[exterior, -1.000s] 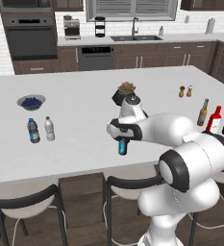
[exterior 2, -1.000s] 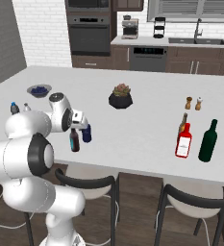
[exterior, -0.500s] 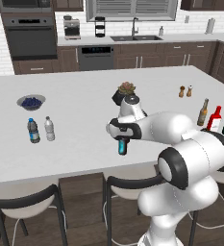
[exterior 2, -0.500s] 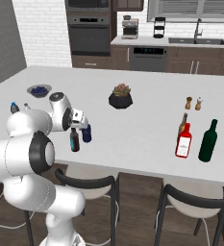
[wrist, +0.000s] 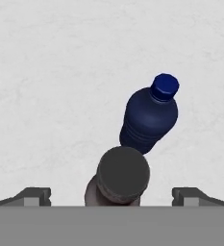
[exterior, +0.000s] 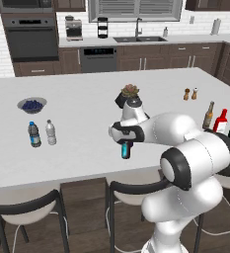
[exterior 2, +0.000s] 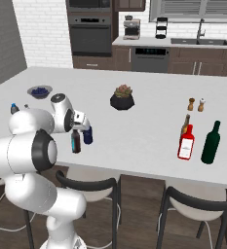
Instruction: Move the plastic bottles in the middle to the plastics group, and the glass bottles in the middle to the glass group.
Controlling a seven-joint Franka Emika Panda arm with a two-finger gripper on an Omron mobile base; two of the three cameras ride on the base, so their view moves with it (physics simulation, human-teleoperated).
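I see the gripper (wrist: 111, 196) pointing straight down over the slim dark bottle (exterior 2: 76, 141), jaws wide, flanking its cap; navy bottle (wrist: 149, 117) stands just beside.

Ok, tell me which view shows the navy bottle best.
The hand view: the navy bottle stands in plain sight except for its lower end, partly hidden behind the dark cap of the slim bottle. The right base view shows it small, partly behind the gripper. In the left base view I cannot make it out for sure.

berry bowl (exterior: 32, 105), potted succulent (exterior 2: 122, 97), shakers (exterior 2: 196, 104)
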